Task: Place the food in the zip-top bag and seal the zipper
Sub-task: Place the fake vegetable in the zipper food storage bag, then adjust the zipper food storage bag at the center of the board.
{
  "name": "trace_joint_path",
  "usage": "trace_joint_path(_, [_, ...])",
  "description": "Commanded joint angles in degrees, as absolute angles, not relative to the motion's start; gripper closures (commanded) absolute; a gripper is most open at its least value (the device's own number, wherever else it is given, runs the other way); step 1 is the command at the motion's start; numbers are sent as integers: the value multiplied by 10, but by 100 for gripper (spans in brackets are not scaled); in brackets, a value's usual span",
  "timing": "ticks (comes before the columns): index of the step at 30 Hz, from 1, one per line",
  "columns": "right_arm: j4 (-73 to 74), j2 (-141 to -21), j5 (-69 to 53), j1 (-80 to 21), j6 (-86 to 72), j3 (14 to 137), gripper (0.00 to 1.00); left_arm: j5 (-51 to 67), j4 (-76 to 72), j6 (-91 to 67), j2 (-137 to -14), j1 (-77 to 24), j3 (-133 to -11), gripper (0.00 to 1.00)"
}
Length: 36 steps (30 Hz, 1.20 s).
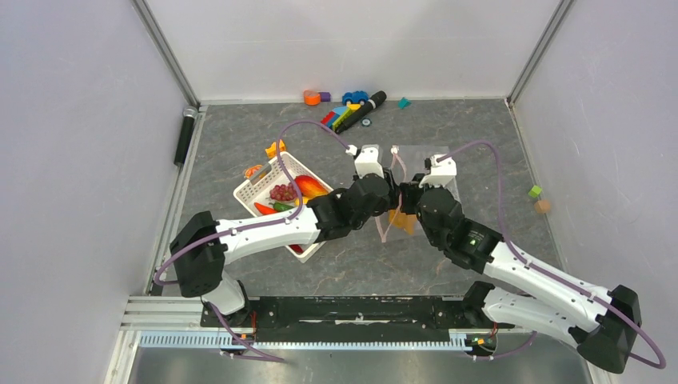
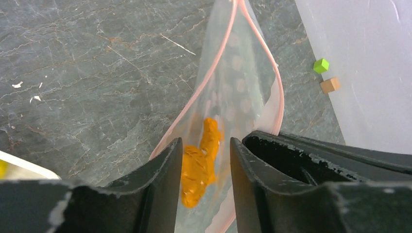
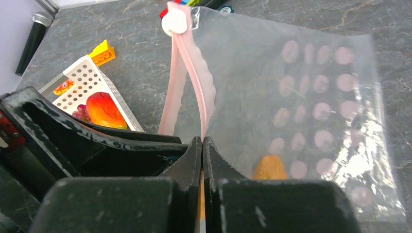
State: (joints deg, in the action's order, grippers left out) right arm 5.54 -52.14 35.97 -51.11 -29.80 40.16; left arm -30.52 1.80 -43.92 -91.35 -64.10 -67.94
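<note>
The clear zip-top bag with pink dots lies at the table's centre, its mouth toward the basket. My right gripper is shut on the pink zipper at the mouth edge and holds it up. My left gripper is open, its fingers astride the open mouth, one orange food piece lying inside the bag below them. The same piece shows through the bag in the right wrist view. More food, a mango, purple grapes and a red chilli, sits in the white basket.
Toy blocks, a blue car and a black marker lie along the back wall. A green cube and a tan cube sit at the right. A black cylinder lies at the left edge. A yellow block rests behind the basket.
</note>
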Motion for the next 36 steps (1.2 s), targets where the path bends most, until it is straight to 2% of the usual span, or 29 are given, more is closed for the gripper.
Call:
trace_joint_path(1, [22,-507,338,-515,-294,392,100,-254,-14,-389,-902,-650,-686,48])
trace_joint_path(4, [25,-501,334,-515,-268,387,100,-220,10,-354,-881,-650,-685,32])
trace_joint_path(5, [28,-499,336,-514,-263,386,100,-210,19,-345,-871,-650,-682,25])
trace_joint_path(7, [33,-493,340,-514,-254,382,100,-184,22,-321,-846,-650,-665,6])
trace_joint_path(8, [35,-491,344,-514,-252,380,100,-172,23,-305,-828,-650,-656,0])
trace_joint_path(11, [42,-486,357,-514,-244,378,100,-157,20,-274,-782,-649,-621,0])
trace_joint_path(16, [51,-485,365,-514,-234,377,100,-205,26,-281,-744,-647,-575,0])
trace_joint_path(25, [52,-480,344,-514,-232,383,100,-222,25,-330,-788,-638,-569,1])
trace_joint_path(36, [57,-458,333,-514,-201,385,100,-283,18,-369,-888,-631,-619,38])
